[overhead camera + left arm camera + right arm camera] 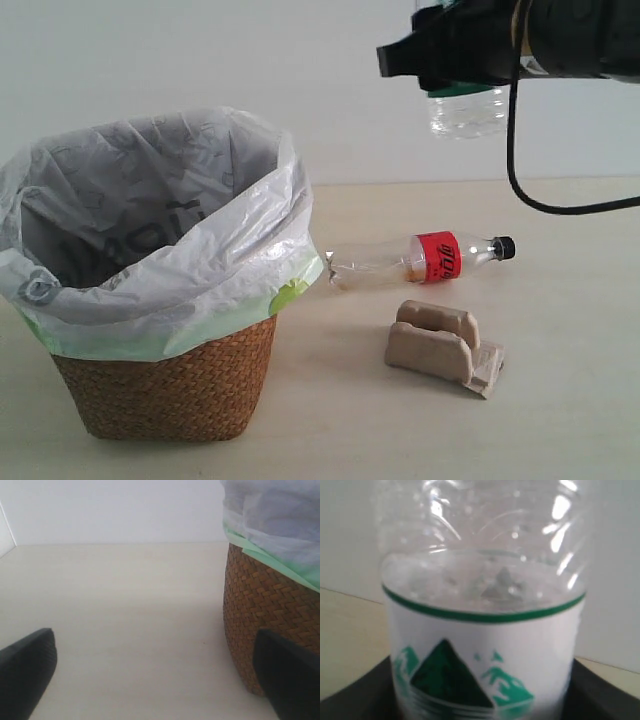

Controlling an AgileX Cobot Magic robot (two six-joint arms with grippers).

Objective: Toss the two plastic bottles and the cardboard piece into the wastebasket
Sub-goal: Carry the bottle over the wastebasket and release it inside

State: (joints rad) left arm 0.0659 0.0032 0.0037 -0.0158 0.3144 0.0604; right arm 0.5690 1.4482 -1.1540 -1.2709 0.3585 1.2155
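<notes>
Pale worktop [560,400]: right tool [450,60] is gripping green-label bottle [468,112] high, well right of wastebasket [170,385]; left tool [155,680] is sitting open. Early release is risking a drop onto red-label bottle [420,258] & cardboard piece [440,345].

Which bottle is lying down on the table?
The red-label bottle with the black cap: it lies on its side on the table. The green-label bottle hangs up in the air.
</notes>
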